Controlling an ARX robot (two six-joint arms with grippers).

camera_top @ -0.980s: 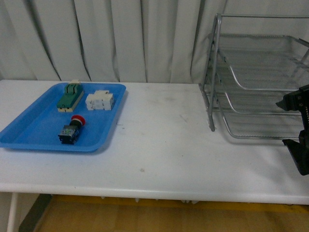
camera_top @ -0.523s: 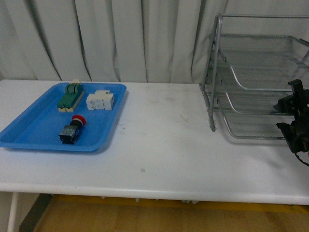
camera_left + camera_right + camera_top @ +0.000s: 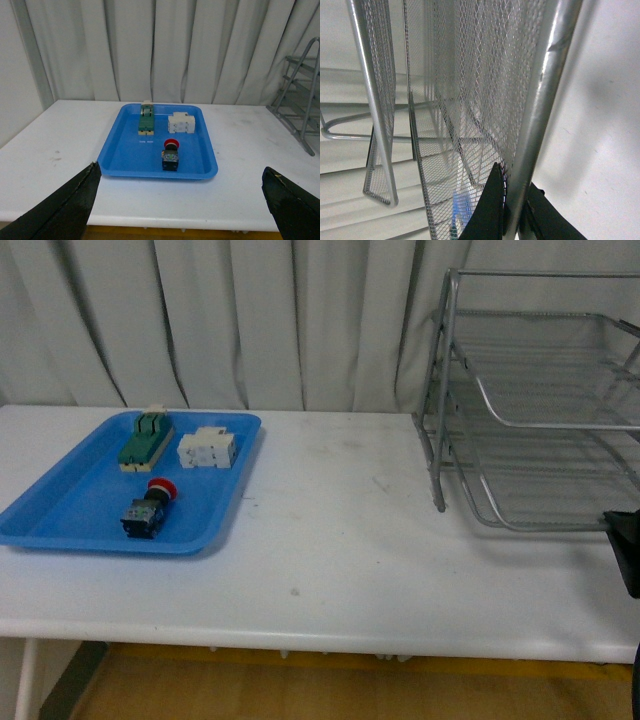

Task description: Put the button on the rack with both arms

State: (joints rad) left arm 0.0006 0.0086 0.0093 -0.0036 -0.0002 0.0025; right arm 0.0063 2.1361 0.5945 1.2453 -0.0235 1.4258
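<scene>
The button, red cap and black-and-blue body, lies in the blue tray at the table's left. It also shows in the left wrist view. The silver wire-mesh rack stands at the table's right. My right gripper is shut on a metal tube of the rack; in the front view only a dark part of it shows at the right edge by the rack's lowest tier. My left gripper is open and empty, well back from the tray; it is out of the front view.
A green-and-cream switch block and a white terminal block lie at the back of the tray. White curtains hang behind the table. The table's front edge runs across the front view.
My right gripper has moved a little at the same height, and is now by the rack's lowest tier at the frame's edge. The button and tray have not moved.
</scene>
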